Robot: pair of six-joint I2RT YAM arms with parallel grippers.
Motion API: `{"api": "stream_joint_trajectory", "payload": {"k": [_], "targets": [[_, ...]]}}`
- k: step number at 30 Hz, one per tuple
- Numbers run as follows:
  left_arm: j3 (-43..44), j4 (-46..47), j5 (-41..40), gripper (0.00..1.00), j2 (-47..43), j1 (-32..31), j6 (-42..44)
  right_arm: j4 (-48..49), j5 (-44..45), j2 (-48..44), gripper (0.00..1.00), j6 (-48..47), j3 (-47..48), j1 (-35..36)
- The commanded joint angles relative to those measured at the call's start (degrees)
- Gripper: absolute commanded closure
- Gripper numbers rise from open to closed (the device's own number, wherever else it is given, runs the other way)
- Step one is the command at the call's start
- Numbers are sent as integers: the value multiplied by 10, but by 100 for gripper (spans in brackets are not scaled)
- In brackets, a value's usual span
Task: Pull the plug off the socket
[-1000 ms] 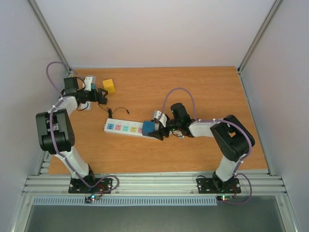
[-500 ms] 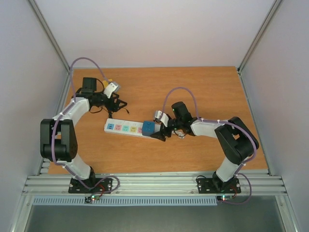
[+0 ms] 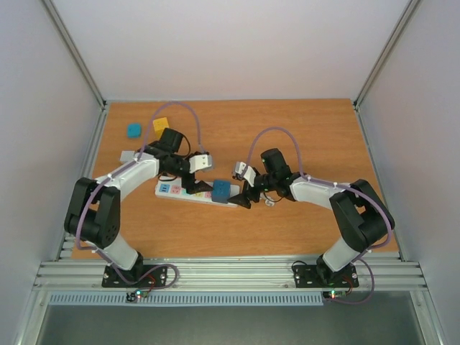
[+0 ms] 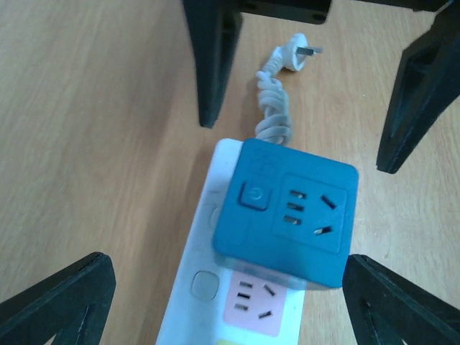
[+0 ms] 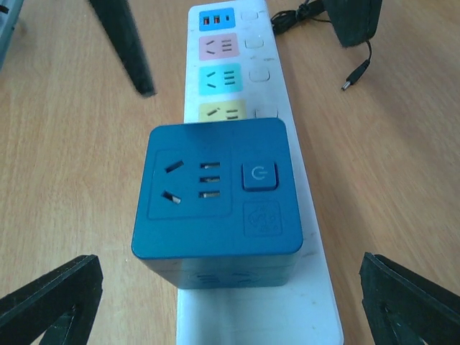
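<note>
The socket is a long white power strip with pastel outlet faces, lying on the wooden table. The plug is a blue cube adapter seated on the strip's right end. It sits near the middle of the left wrist view and the right wrist view. My left gripper is open above the strip's middle, its fingers either side of the strip. My right gripper is open at the strip's right end, straddling it just short of the cube. Neither touches the cube.
The strip's white cord and plug lie coiled past its right end. A black cable with a barrel jack lies behind the strip. A teal block and a yellow block sit at the back left.
My left arm has swung from the back-left corner to over the strip's middle. The teal block now lies beside the yellow block at the back left. My right gripper has barely moved.
</note>
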Motion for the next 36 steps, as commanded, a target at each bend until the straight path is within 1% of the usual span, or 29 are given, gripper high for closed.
{"api": "stream_joint_trajectory", "payload": {"k": [1,9,12,16,20,26,28,33,36], "targets": [[-18,15,-34,11,-5,-49,57,-5,-14,-17,1,-8,-14,-6],[-34,30,-60,15,10,-99,73,20,-7,-25,1,-7,-33,-6],[-43,48,-73,19,12,-106,66,35,-7,-27,2,-3,-37,-6],[-47,42,-80,24,9,-107,73,62,-13,-29,2,13,-43,0],[-61,63,-89,19,4,-107,74,114,-9,-23,2,37,-57,13],[-52,66,-90,18,20,-108,66,153,-5,8,1,56,-60,27],[-52,60,-90,22,21,-108,71,177,0,11,1,63,-71,28],[-68,47,-94,44,5,-108,88,199,3,22,1,65,-87,32],[-80,42,-93,49,-10,-108,96,221,9,33,1,57,-104,39]]}}
